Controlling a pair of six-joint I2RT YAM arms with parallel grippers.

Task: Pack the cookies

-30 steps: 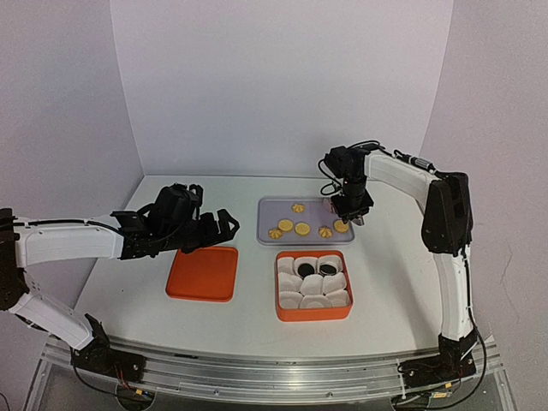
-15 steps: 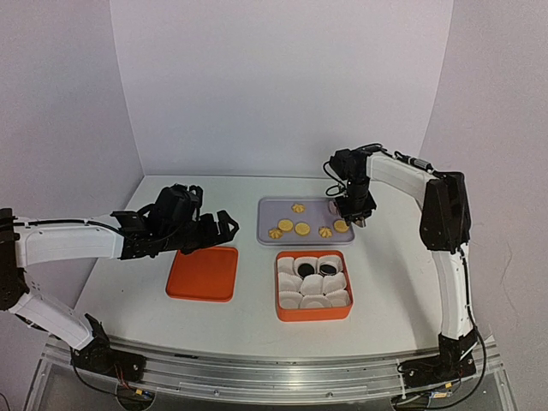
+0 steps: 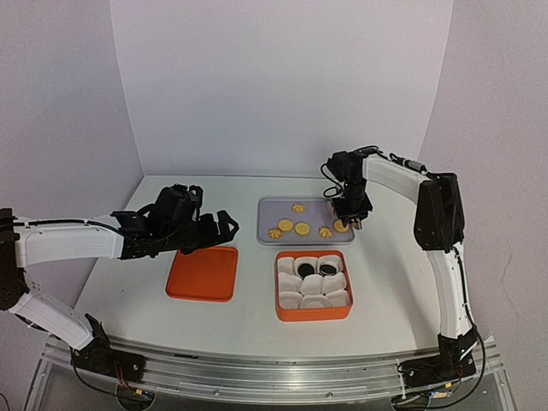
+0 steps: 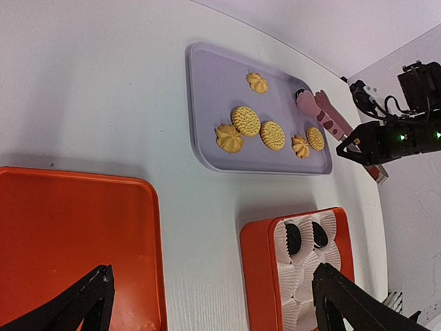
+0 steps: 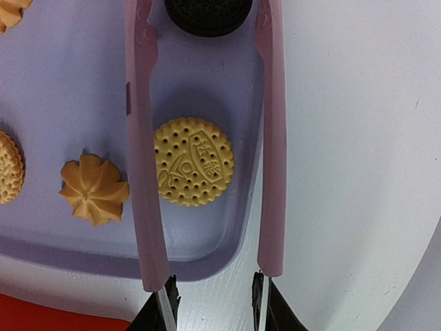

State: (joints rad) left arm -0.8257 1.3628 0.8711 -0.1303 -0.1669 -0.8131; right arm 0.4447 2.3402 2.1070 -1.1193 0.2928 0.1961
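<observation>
Six golden cookies lie on the lavender tray (image 3: 272, 207); flat discs (image 4: 246, 121) and ridged flowers (image 4: 229, 138) show in the left wrist view. My right gripper (image 5: 215, 300) is shut on pink tongs (image 5: 141, 172) over the tray's right end. The tong arms straddle a flat golden cookie (image 5: 194, 162), and their tips flank a black cookie (image 5: 207, 14). Two black cookies (image 4: 293, 238) sit in paper cups in the orange box (image 3: 312, 315). My left gripper (image 3: 224, 227) is open and empty above the orange lid (image 3: 203, 274).
The orange box (image 4: 258, 276) holds several white pleated paper cups and stands just in front of the tray. The lid (image 4: 69, 227) lies flat to its left. White walls close in the table at the back and sides.
</observation>
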